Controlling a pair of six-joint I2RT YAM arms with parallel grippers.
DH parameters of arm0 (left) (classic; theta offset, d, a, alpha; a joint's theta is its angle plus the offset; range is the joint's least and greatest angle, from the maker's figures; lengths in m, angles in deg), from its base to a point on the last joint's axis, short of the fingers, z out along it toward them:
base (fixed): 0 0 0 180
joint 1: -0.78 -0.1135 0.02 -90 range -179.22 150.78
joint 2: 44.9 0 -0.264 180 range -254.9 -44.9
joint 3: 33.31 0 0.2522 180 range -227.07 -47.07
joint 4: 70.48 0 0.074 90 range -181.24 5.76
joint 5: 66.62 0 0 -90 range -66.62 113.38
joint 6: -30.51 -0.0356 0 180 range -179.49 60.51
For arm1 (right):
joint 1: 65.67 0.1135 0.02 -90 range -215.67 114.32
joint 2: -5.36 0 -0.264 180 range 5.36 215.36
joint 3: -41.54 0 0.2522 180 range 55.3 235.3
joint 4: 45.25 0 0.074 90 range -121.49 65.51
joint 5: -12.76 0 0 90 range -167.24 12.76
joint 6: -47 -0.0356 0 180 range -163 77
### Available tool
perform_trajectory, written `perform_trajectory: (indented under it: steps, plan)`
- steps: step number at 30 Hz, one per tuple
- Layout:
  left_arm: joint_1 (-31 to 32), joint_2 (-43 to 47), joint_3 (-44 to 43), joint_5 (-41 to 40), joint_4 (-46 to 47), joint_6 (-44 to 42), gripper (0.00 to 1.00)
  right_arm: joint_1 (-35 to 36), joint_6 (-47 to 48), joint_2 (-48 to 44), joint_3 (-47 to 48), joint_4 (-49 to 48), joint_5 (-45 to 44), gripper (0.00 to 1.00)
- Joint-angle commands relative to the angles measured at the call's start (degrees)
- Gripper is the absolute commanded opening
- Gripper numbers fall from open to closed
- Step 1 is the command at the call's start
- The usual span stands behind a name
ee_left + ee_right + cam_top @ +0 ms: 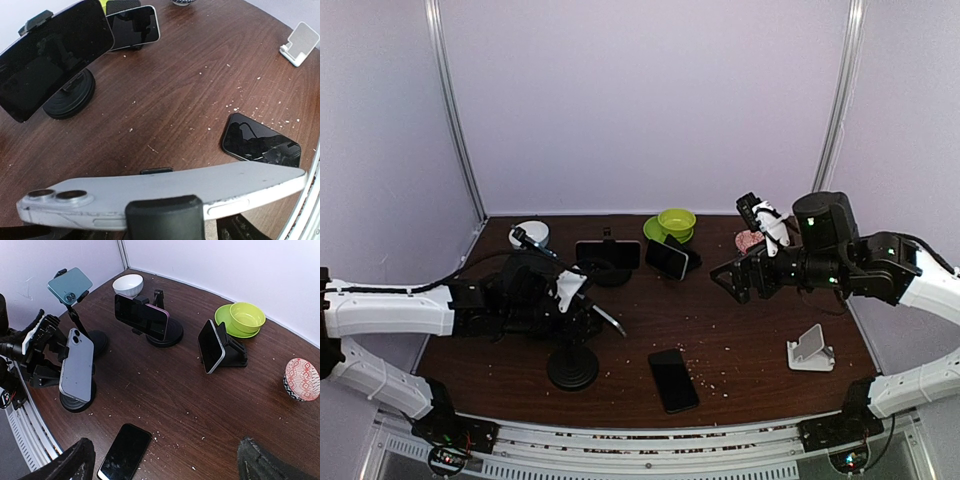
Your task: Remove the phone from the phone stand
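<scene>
The phone (165,187) sits clamped in its stand (77,402), close under my left gripper (54,347). Its fingers seem to flank the phone's edges, though I cannot tell whether they have closed. My right gripper (165,450) hangs wide and empty, well apart. I judge the grasp is the step in hand; next comes a firm pinch, then a straight pull out of the stand.

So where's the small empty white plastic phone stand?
In the top view, the small white plastic phone stand sits on the right of the dark wooden table, near its front edge, right of the flat-lying black phone.
</scene>
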Motion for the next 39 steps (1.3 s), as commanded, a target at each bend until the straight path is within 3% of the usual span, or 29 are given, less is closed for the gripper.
perform_trajectory:
  steps: [1, 7, 14, 19, 23, 32, 39]
  plan:
    - [0.51, -2.02, -2.61, -4.15, 1.06, -0.42, 0.71, 0.84, -0.80, -0.93, -0.59, -1.03, -1.62, 1.00]
    - [0.69, -3.90, -4.32, -6.42, 0.18, -1.13, 0.65, 1.14, -0.64, -2.24, -1.97, -1.60, -2.35, 1.00]
    - [0.69, -6.50, -6.90, -6.37, -1.80, -3.03, 0.50, 1.23, 0.50, -1.62, -1.57, -1.37, -2.08, 1.00]
    - [0.69, -7.07, -7.43, -5.79, -1.77, -3.48, 0.31, 1.33, 1.06, -0.41, -1.19, -2.36, -0.58, 1.00]
    - [0.69, -6.28, -7.77, -4.64, -1.94, -2.38, 0.27, 2.04, 2.37, 1.45, -1.56, -4.34, 2.36, 1.00]
    - [0.73, -3.95, -10.36, 1.92, -2.83, 2.14, 0.16, 9.47, 12.13, 6.31, -4.54, -13.32, 5.35, 1.00]
    - [0.95, -2.84, -13.64, 4.37, -5.86, 3.70, 0.05, 15.40, 14.39, 11.09, -5.83, -22.73, 0.68, 1.00]
